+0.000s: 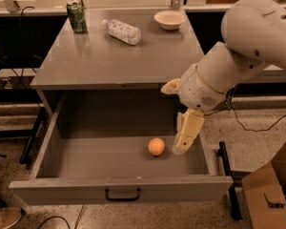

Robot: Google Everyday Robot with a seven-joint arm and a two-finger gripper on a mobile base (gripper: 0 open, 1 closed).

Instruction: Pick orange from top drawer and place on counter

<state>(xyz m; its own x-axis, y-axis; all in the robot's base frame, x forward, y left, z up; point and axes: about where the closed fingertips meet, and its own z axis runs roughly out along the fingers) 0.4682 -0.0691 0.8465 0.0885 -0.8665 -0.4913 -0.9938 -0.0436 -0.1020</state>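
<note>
Fingers spread, cream-coloured, nothing held between them. One hangs down into the open drawer, its tip just right of the orange and apart from it by a small gap. The other shows as a short stub up near the front edge of the worktop. Gripper sits over the right part of the drawer, below the worktop's front lip.

Arm: bulky, white, reaching in from the upper right and bending down toward the drawer.

Worktop: flat grey, slightly glossy, the top of the grey cabinet.

Top drawer: pulled well out, deep and grey, with a black handle at the middle of the front panel.

Cardboard box: on the floor at lower right, beside the cabinet.

Plastic bottle: lying on its side toward the back of the worktop.

White bowl: back right of the worktop, upright.

Green can: back left corner, upright.

Orange: on the drawer floor, right of centre, well apart from the walls.
</note>
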